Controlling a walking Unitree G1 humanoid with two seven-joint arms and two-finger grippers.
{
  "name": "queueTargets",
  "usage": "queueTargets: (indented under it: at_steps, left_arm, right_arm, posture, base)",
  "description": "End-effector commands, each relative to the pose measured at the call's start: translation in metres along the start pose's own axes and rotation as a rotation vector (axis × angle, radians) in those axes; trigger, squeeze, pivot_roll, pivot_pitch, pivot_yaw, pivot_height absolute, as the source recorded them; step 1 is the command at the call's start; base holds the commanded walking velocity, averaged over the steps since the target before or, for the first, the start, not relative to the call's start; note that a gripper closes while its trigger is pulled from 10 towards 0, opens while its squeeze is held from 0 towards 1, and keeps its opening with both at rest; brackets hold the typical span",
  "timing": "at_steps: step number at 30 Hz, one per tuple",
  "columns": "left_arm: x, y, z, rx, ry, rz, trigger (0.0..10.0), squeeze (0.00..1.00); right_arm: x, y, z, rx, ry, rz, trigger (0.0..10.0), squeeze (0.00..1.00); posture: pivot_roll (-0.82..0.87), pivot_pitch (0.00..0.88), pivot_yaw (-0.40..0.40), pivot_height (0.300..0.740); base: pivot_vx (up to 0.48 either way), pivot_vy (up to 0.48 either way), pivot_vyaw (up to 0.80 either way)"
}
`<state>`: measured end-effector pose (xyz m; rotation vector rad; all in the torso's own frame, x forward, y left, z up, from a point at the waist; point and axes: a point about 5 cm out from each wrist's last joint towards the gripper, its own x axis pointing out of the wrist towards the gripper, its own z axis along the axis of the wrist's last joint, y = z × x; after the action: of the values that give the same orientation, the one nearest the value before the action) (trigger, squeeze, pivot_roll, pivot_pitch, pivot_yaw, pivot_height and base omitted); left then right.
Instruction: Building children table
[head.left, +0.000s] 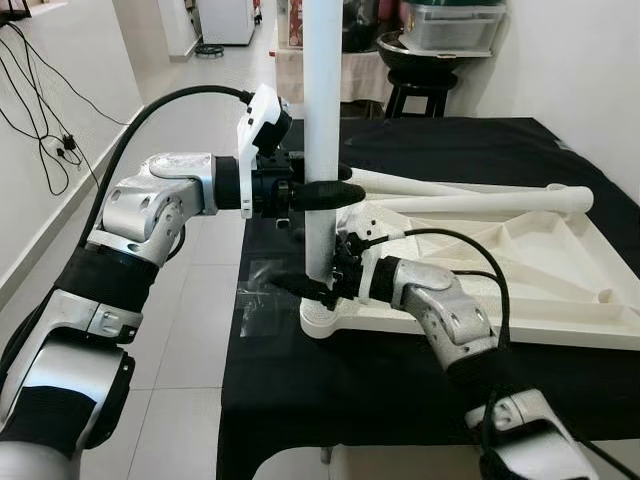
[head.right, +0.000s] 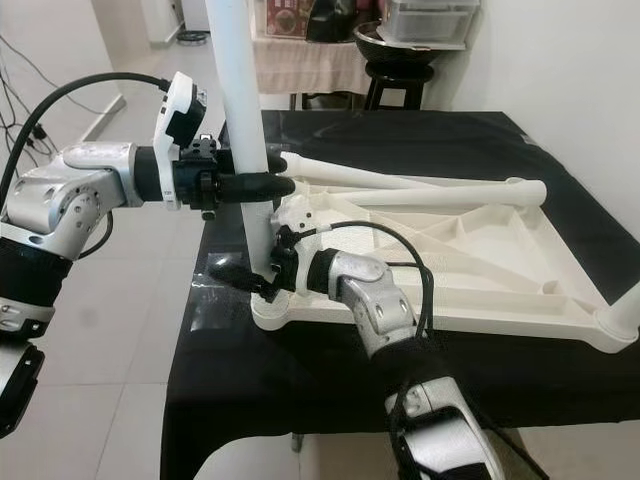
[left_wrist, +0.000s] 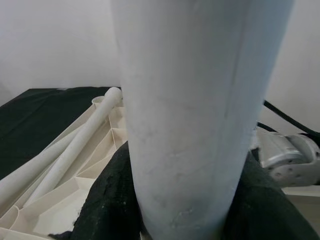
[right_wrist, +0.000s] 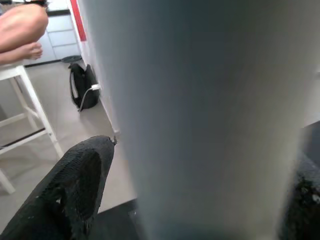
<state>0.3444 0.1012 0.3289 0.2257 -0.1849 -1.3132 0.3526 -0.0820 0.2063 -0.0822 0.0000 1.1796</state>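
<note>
A white upturned children's tabletop (head.left: 520, 290) lies on a black-covered table (head.left: 400, 400). A white table leg (head.left: 322, 120) stands upright in the corner socket (head.left: 322, 318) nearest me. My left gripper (head.left: 335, 193) is shut around the leg at mid height. Lower down, just above the socket, my right gripper (head.left: 315, 288) is open around the same leg. The leg (left_wrist: 200, 115) is seen close up in the left wrist view, and the leg (right_wrist: 200, 120) in the right wrist view too. Two more white legs (head.left: 470, 195) lie across the tabletop.
The table's left edge borders a tiled floor (head.left: 190, 330). A white wall with hanging cables (head.left: 45, 130) is at the left. Behind the table stand a black stool (head.left: 420, 95) and a clothed table with containers (head.left: 440, 30). A fitted leg stub (head.right: 625, 310) rises at the right corner.
</note>
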Motion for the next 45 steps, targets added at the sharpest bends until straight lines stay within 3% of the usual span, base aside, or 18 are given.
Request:
queueTargets:
  at_steps: [1,2,3,6,7,8,19,20,21,22,25,26,27,28,29,30,32,45]
  left_arm:
    - [0.000,-0.002,-0.010,-0.007,0.050,0.000,0.0,0.00]
    - [0.000,-0.002,-0.010,-0.007,0.050,0.000,0.0,0.00]
    - [-0.001,-0.002,-0.010,-0.008,0.050,0.003,0.0,0.00]
    - [-0.002,-0.002,-0.010,-0.009,0.050,0.005,0.0,0.00]
    - [-0.002,-0.002,-0.010,-0.010,0.050,0.008,0.0,0.00]
    - [-0.002,-0.002,-0.010,-0.010,0.049,0.011,0.0,0.00]
    - [-0.001,0.004,-0.007,-0.005,0.025,0.067,0.0,0.06]
    - [-0.001,0.005,-0.007,-0.007,0.033,0.075,4.8,1.00]
    - [-0.001,0.005,-0.007,-0.007,0.033,0.075,4.8,1.00]
    - [0.001,0.009,-0.007,0.006,0.030,0.116,10.0,1.00]
    - [0.001,0.013,-0.006,0.014,0.036,0.158,10.0,0.86]
    - [0.001,0.016,-0.006,0.014,0.038,0.185,10.0,0.00]
    - [0.000,0.018,-0.005,0.011,0.038,0.198,10.0,0.00]
    - [0.000,0.018,-0.005,0.011,0.038,0.198,10.0,0.00]
    - [-0.001,0.018,-0.004,0.004,0.038,0.200,10.0,0.00]
    - [-0.003,0.019,-0.004,-0.002,0.038,0.200,10.0,0.00]
    - [-0.005,0.018,-0.005,-0.003,0.052,0.194,10.0,0.00]
    - [0.001,0.016,-0.008,0.041,0.065,0.178,10.0,0.00]
  right_arm:
    - [-0.004,-0.007,0.000,0.014,-0.002,0.022,10.0,0.00]
    - [-0.004,-0.007,0.000,0.014,-0.002,0.022,10.0,0.00]
    - [-0.004,-0.010,-0.001,0.029,0.006,0.039,8.6,0.00]
    - [-0.005,-0.011,-0.002,0.040,0.010,0.056,8.6,0.00]
    - [-0.005,-0.011,-0.002,0.044,0.012,0.076,2.4,0.00]
    - [-0.006,-0.012,-0.002,0.049,0.009,0.107,0.0,0.00]
    - [-0.009,-0.018,-0.006,0.073,0.004,0.154,0.0,0.00]
    - [-0.008,-0.020,-0.006,0.071,0.007,0.126,0.0,0.00]
    - [-0.008,-0.020,-0.006,0.071,0.007,0.126,0.0,0.00]
    - [-0.007,-0.024,-0.008,0.066,0.022,0.061,0.0,0.00]
    - [-0.005,-0.027,-0.015,0.082,0.046,-0.095,0.0,0.00]
    - [-0.001,-0.026,-0.024,0.102,0.063,-0.282,0.0,0.00]
    - [0.004,-0.011,-0.041,0.159,0.082,-0.507,0.0,0.00]
    - [0.004,-0.011,-0.041,0.159,0.082,-0.507,0.0,0.00]
    - [0.005,0.010,-0.057,0.225,0.114,-0.666,0.0,0.00]
    - [0.007,0.037,-0.066,0.267,0.111,-0.721,0.0,0.00]
    - [0.011,0.063,-0.064,0.322,0.034,-0.757,0.0,0.00]
    - [0.028,0.061,-0.038,0.292,-0.193,-0.758,0.0,0.00]
  posture:
    - [0.02,0.087,-0.040,0.740]
    - [0.02,0.087,-0.040,0.740]
    - [0.02,0.088,-0.040,0.740]
    - [0.02,0.088,-0.040,0.740]
    - [0.02,0.088,-0.041,0.740]
    - [0.02,0.090,-0.041,0.740]
    - [0.02,0.092,-0.041,0.740]
    - [0.01,0.094,-0.040,0.740]
    - [0.01,0.094,-0.040,0.740]
    - [0.01,0.095,-0.049,0.740]
    - [0.00,0.099,-0.060,0.740]
    - [0.00,0.102,-0.072,0.740]
    - [0.01,0.104,-0.078,0.740]
    - [0.01,0.104,-0.078,0.740]
    - [0.01,0.106,-0.079,0.740]
    - [0.02,0.118,-0.059,0.740]
    - [0.00,0.119,-0.050,0.740]
    - [0.00,0.087,-0.037,0.740]
  base:
    - [0.000,0.000,0.00]
    - [0.000,0.000,0.00]
    - [0.000,0.000,0.00]
    - [0.000,0.000,0.00]
    - [0.000,0.000,0.00]
    - [0.000,0.000,0.00]
    - [0.000,0.000,0.00]
    - [0.000,0.000,0.00]
    - [0.000,0.000,0.00]
    - [0.000,0.000,0.00]
    - [0.000,0.000,0.00]
    - [0.000,0.000,0.00]
    - [0.000,0.000,0.00]
    - [0.000,0.000,0.00]
    - [0.000,0.000,0.00]
    - [0.000,0.000,0.00]
    - [0.000,0.000,0.00]
    - [0.000,0.000,0.00]
